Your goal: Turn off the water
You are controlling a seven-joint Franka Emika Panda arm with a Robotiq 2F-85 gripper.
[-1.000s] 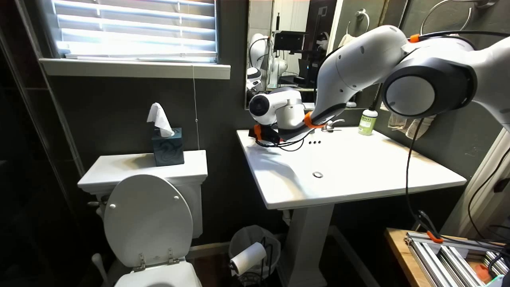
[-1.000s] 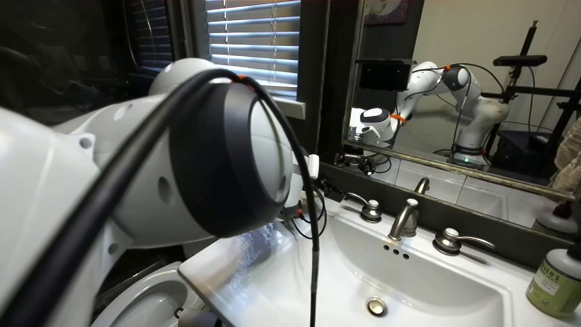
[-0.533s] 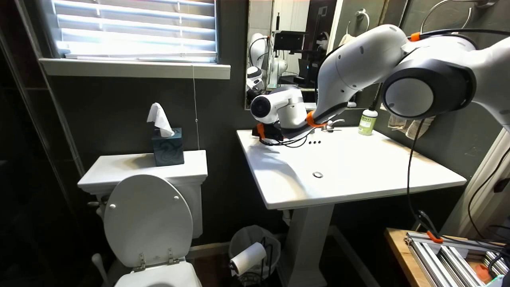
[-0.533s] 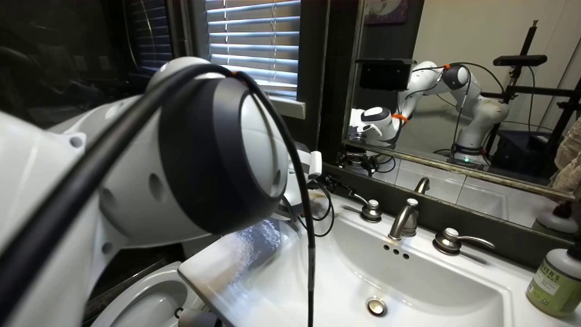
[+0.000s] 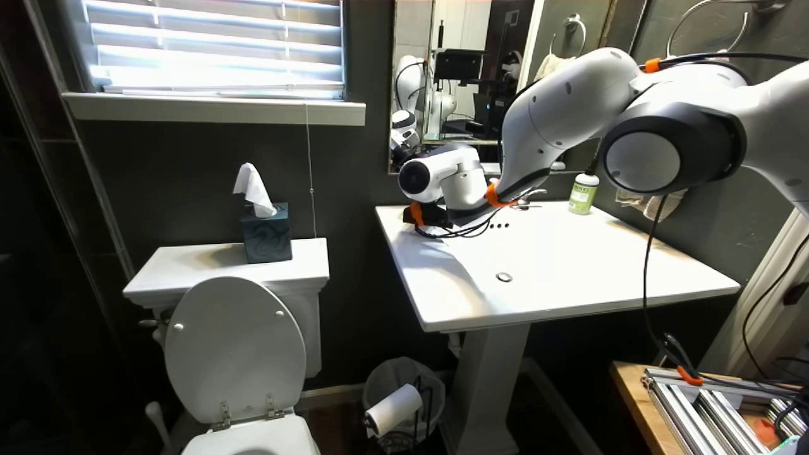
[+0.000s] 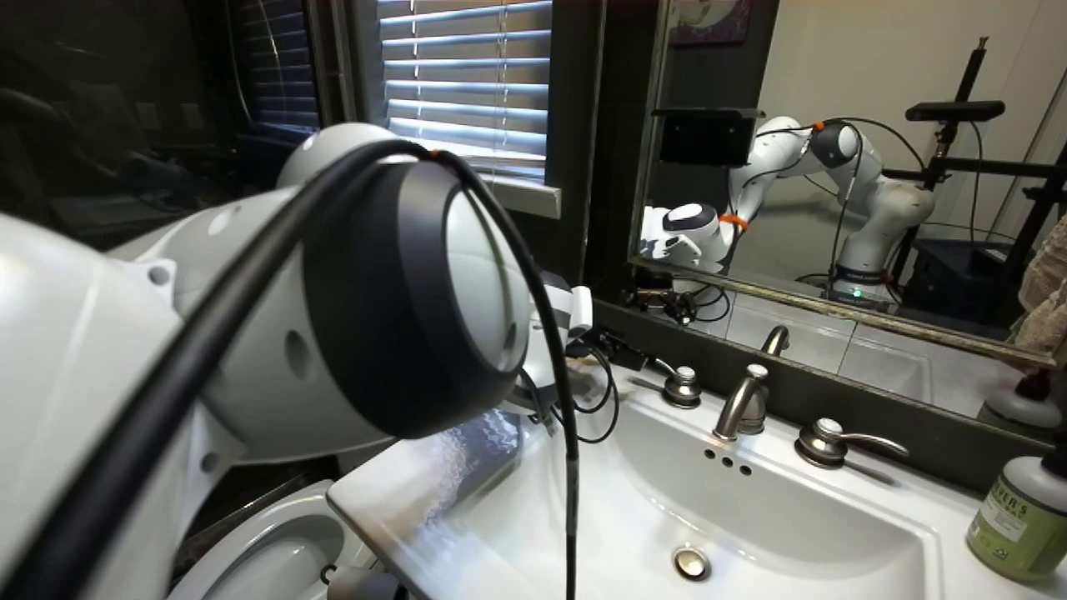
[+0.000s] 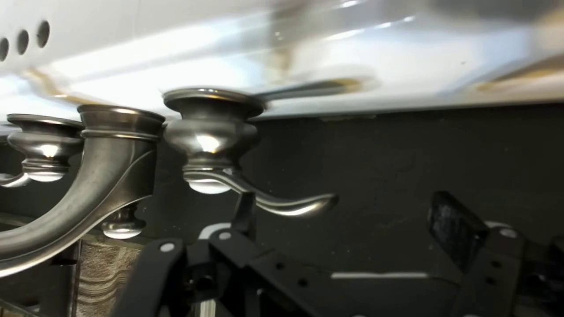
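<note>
- Bathroom with dark wall (image 5: 354, 297); white sink counter (image 5: 588, 265) carries a metal faucet spout (image 6: 738, 407); no stream discernible there.
- Item under task: metal lever handle (image 7: 286, 206), mounted on the counter on the window (image 6: 467, 92) side of the spout, tip pointing away from it.
- Fingers (image 7: 456, 229): spread wide, gripping nothing; lever tip appears between them in the wrist view. Contact at the spout-side finger: cannot tell.
- Handling, as judged: rigid, fixed, so weight is immaterial; smooth finish likely slippery; firm turning resistance possible; breakage unlikely.
- Recommended hold: curved outer end, for leverage, clear of the valve base (image 7: 211, 132). Shut-off direction not established.
</note>
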